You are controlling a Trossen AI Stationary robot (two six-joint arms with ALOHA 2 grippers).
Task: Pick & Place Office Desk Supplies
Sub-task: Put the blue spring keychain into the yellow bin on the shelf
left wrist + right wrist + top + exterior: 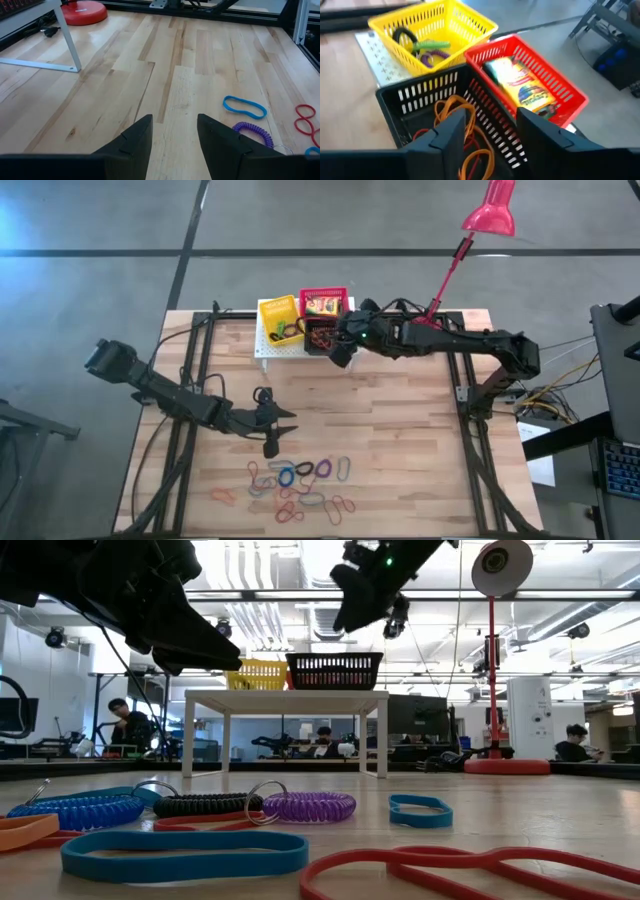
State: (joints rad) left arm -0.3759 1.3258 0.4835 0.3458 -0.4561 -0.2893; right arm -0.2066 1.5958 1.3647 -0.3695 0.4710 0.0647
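Right gripper (490, 132) hung directly over the black basket (420, 100), fingers parted with a clear gap, nothing between them. Orange and red loops (465, 135) lay inside the black basket below the fingers. Black basket sat on the small white stand (285, 700) at the far edge of the table (400, 420), touching the yellow basket (432, 30) on one side and the red basket (540, 75) on the other. Yellow basket held a black, a green and a purple coil loop (422, 50). Red basket held crayon boxes (522, 87). Red desk lamp (488, 215) stood just past the stand on the right arm's side.

Left gripper (172, 145) hovered above bare wood, well short of the stand toward the near edge, fingers apart and empty. Rest of the loops (300, 485) lay scattered on the table nearer the front edge than the left gripper, well apart from the stand. In the left wrist view, a blue band (244, 106) and a purple coil (255, 132) lay near that gripper's fingertips, not touching them.
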